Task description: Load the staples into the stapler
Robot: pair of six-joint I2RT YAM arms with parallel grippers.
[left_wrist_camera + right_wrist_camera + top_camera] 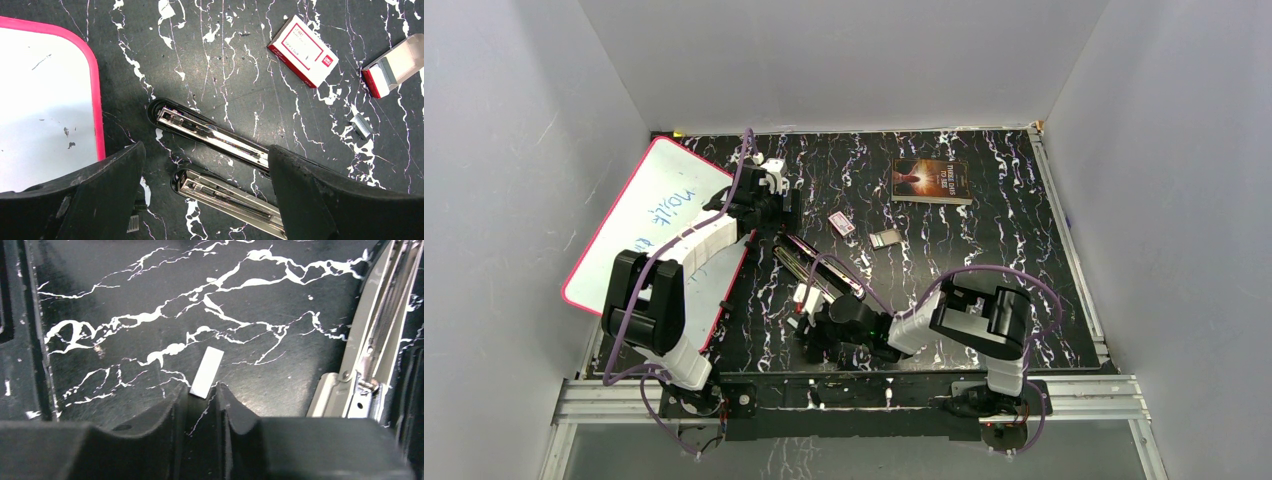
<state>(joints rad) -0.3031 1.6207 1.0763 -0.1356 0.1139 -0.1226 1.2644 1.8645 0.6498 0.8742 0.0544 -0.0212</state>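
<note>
On the far left a whiteboard (649, 215) with a pink frame lies on the counter (1024, 290). Next to it the left end effector (206, 152) hangs with its fingers spread wide, holding nothing. It is above the stapler (210, 136), which lies opened flat with its metal channel bare. The right end effector (203, 399) is low over the counter near one end of the stapler, its fingers close together with only a narrow gap. The near end of the staples (206, 371) sits at the mouth of this gap; whether the strip is really pinched cannot be told. The strip itself lies flat on the counter. More to the right are a closed staple box (302, 50), an open box (395, 65) and a second small strip (361, 125), then a book (931, 181).

The staples are probably very light and stiff, but brittle (the pieces are only joined side by side), and also smooth and low on the surface. A gentle hold across the two long sides, near the middle, seems best, so that the strip stays level for the channel.
</note>
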